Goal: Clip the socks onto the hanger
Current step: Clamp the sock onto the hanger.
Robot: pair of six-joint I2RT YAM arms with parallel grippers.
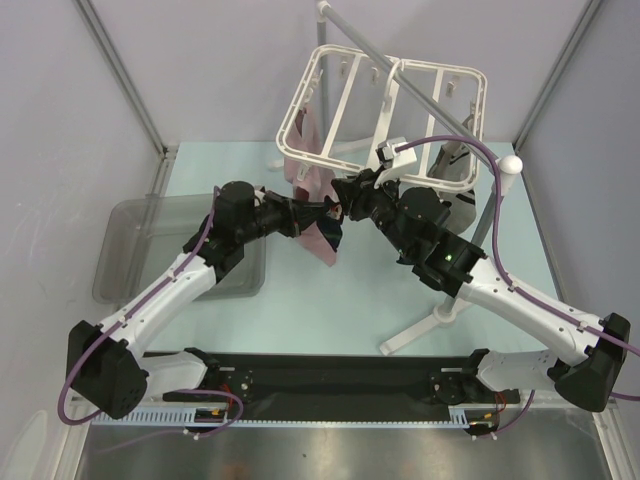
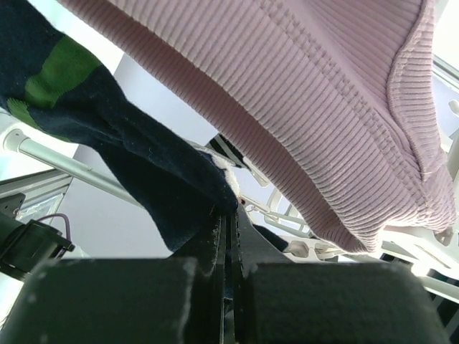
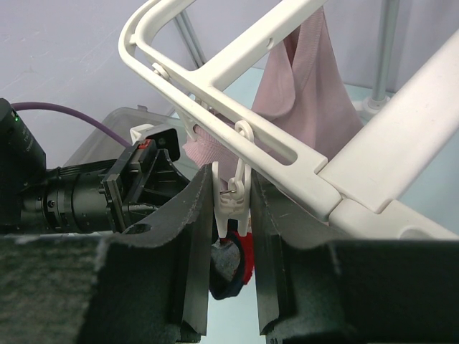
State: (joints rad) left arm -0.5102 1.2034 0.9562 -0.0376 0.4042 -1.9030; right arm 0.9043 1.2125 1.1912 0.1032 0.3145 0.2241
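So the hanger (image 1: 440,68) is a white plastic rectangle with parallel crossbars and little clips dangling under it, hanging tilted with its front edge lowest. The navy sock (image 2: 143,165) has a green patch plus a bit of red, and it's pulled up right below the hanger's front edge. Its top sits just at the bottom of one white clip (image 3: 233,201) there. A light grey sock (image 1: 452,165) hangs under the hanger's right side.
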